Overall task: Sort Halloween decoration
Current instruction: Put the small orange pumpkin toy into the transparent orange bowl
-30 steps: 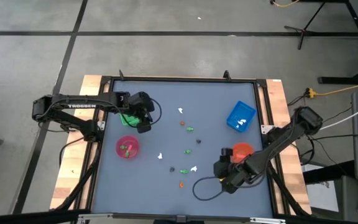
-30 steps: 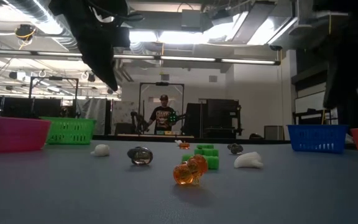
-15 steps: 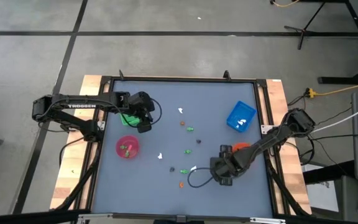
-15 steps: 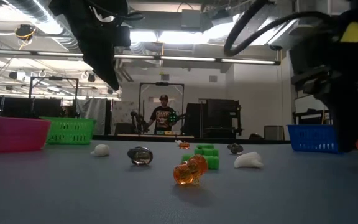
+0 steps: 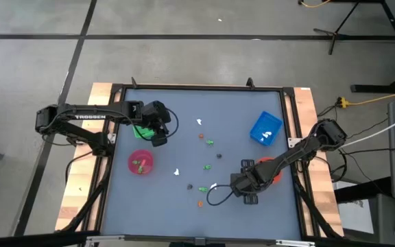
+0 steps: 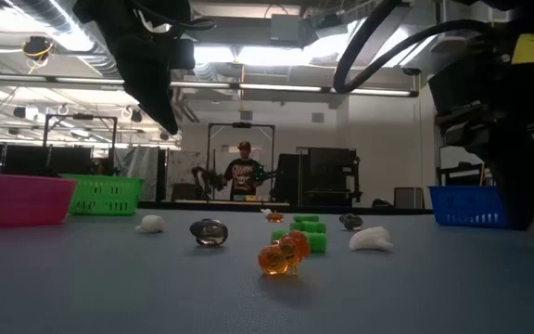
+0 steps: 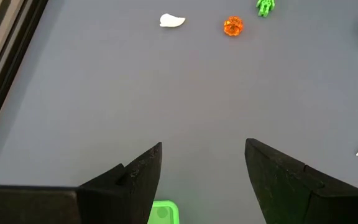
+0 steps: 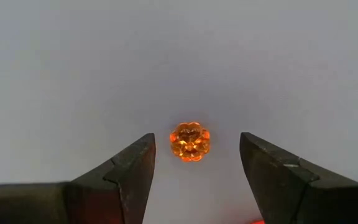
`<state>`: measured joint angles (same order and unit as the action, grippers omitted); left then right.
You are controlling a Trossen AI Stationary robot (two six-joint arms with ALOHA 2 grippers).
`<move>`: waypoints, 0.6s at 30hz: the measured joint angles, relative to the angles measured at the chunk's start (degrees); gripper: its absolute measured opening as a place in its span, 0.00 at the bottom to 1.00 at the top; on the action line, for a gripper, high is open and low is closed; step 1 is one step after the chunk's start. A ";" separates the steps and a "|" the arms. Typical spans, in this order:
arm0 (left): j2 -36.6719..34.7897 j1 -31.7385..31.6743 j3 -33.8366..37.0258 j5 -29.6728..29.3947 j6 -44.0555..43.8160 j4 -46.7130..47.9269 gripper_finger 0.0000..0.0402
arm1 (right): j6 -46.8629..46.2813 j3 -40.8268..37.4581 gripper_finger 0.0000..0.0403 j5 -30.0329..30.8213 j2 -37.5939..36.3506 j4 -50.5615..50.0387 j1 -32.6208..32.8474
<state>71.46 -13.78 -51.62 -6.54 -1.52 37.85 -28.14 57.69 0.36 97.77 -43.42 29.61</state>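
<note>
The tiny figures lie scattered on the grey table (image 5: 156, 199). An orange pumpkin-like figure (image 8: 190, 141) lies on the table just ahead of my right gripper (image 8: 196, 140), whose open fingers stand on either side of it without touching. In the high view my right gripper (image 5: 237, 184) hovers over that orange figure (image 5: 199, 203), beside the orange bowl. My left gripper (image 5: 160, 137) is open and empty beside the green tray (image 5: 141, 129). In the left wrist view my left gripper (image 7: 204, 149) looks over bare table toward a white figure (image 7: 171, 21) and an orange figure (image 7: 232, 26).
The pink bowl (image 5: 140, 162) sits at the near left and the blue tray (image 5: 266, 128) at the far right. My right arm partly covers the orange bowl (image 5: 271, 165). White (image 5: 213, 186), green (image 5: 206, 166) and dark (image 5: 190, 186) figures lie mid-table. A person (image 6: 244, 174) stands far behind.
My right gripper has come down beside the orange bowl, closing on the orange figure beneath it. In the low view its arm has come in from the right.
</note>
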 joint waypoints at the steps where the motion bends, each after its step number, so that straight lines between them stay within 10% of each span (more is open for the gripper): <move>1: 0.00 0.00 0.00 0.01 -0.02 0.00 0.53 | 0.00 0.00 0.58 0.00 -0.01 0.00 0.00; 18: 0.00 0.00 -0.04 0.02 -0.04 -0.27 0.53 | 0.37 0.15 0.44 -1.09 3.46 0.31 0.00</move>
<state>71.46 -13.78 -51.66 -6.52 -1.56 37.58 -27.77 57.84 -0.73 101.23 -43.11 29.61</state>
